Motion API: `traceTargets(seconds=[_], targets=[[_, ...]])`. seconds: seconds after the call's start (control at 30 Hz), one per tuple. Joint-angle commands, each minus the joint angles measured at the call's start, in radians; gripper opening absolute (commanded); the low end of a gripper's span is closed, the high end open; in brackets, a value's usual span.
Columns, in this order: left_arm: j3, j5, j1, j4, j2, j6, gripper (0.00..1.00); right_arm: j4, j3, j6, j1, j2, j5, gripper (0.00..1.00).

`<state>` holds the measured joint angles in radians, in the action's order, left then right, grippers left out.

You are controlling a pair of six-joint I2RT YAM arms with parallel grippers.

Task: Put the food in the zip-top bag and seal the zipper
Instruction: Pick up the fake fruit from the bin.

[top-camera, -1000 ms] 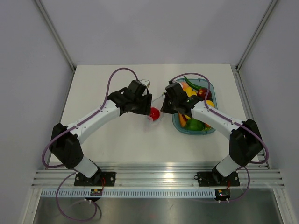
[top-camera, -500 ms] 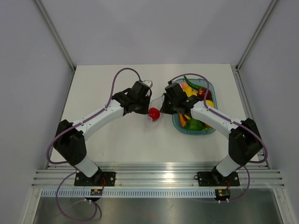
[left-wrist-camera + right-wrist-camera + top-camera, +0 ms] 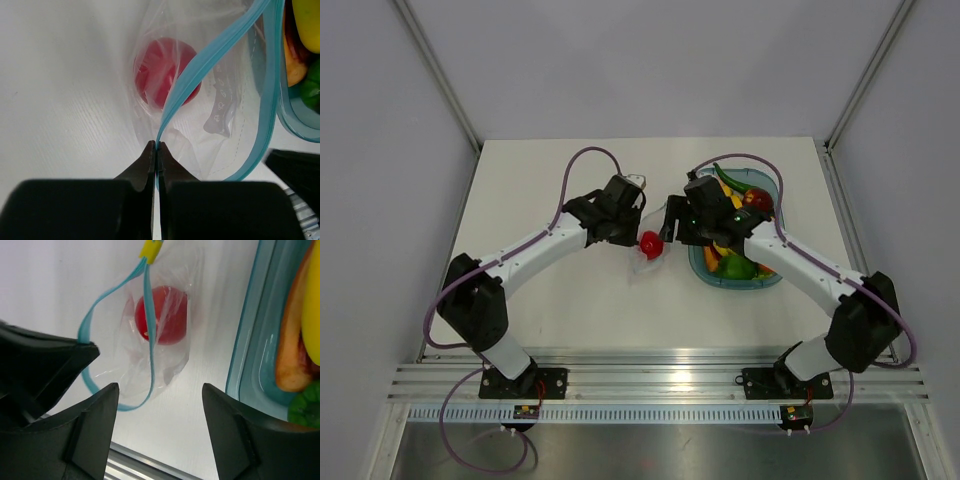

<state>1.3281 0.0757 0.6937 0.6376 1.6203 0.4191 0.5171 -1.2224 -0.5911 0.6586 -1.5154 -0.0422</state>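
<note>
The clear zip-top bag [image 3: 654, 256] lies on the white table between the two grippers, with the red fruit [image 3: 649, 242] inside it. My left gripper [image 3: 156, 145] is shut on the light blue zipper [image 3: 200, 65] and holds one lip of the mouth up. The other lip curves out, so the mouth gapes over the red fruit [image 3: 155, 65]. My right gripper [image 3: 160, 390] stands open close over the bag [image 3: 165, 365], touching nothing. A yellow tab [image 3: 151, 249] sits at the zipper's far end. Orange and yellow pieces lie in the tray.
The blue-tinted clear tray [image 3: 761, 281] stands right of the bag, holding yellow, orange, red and green toy food. Its rim [image 3: 250, 340] runs close beside the right gripper. A metal rail borders the table's near edge.
The left gripper shut on the zipper strip. The right gripper opened, let go of the bag's edge, and its arm moved slightly to the right.
</note>
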Motion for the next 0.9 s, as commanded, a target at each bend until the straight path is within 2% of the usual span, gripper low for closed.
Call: traceTargets(seconds=[0.0,0.03,0.23,0.27,0.3,0.4,0.57,0.87], targets=[[0.019,0.038,0.006,0.011,-0.054,0.02,0.0,0.041,-0.009,0.033,-0.013,0.179,-0.066,0.75],[0.02,0.039,0.004,0.016,-0.059,0.027,0.0,0.088,0.001,0.033,-0.026,0.202,-0.097,0.75],[0.023,0.035,0.004,0.02,-0.099,0.037,0.0,0.269,0.135,0.013,-0.292,0.359,-0.312,0.75],[0.023,0.035,0.004,0.02,-0.1,0.037,0.0,0.287,0.147,0.013,-0.316,0.382,-0.359,0.76],[0.023,0.033,0.004,0.019,-0.102,0.034,0.0,0.3,0.158,0.011,-0.358,0.389,-0.375,0.81],[0.026,0.03,0.004,0.016,-0.1,0.033,0.0,0.322,0.196,0.025,-0.421,0.397,-0.398,0.86],[0.023,0.027,0.004,0.019,-0.092,0.032,0.0,0.276,0.25,0.066,-0.478,0.357,-0.343,0.88],[0.026,0.019,0.006,0.016,-0.083,0.03,0.0,0.204,0.227,0.106,-0.484,0.259,-0.312,0.87]])
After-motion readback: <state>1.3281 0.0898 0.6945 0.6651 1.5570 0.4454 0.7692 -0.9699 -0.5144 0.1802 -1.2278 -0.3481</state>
